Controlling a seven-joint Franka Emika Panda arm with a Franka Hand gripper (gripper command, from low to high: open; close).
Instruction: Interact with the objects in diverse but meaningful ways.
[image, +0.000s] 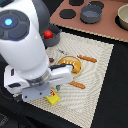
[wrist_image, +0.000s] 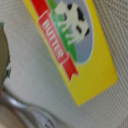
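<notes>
One arm (image: 25, 45) filled the exterior view's left, over a pale mat (image: 97, 75); we could not tell whether its gripper stood open. Beneath it, near the mat's near edge, lay the yellow butter packet (wrist_image: 75, 42), beside a metal fork (wrist_image: 30, 112).

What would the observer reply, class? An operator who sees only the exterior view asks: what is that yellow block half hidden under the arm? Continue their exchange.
Observer: The wrist view shows its face. The yellow packet carries a red ribbon that reads BUTTER.
Operator: Is there any picture on it?
Observer: Yes, a black-and-white cow is printed next to the ribbon.
Operator: Is anything lying close to it that I cannot see?
Observer: A silvery metal piece lies on the mat near the packet, with a gap between them. It may be cutlery, but it is too blurred to be sure.
</notes>
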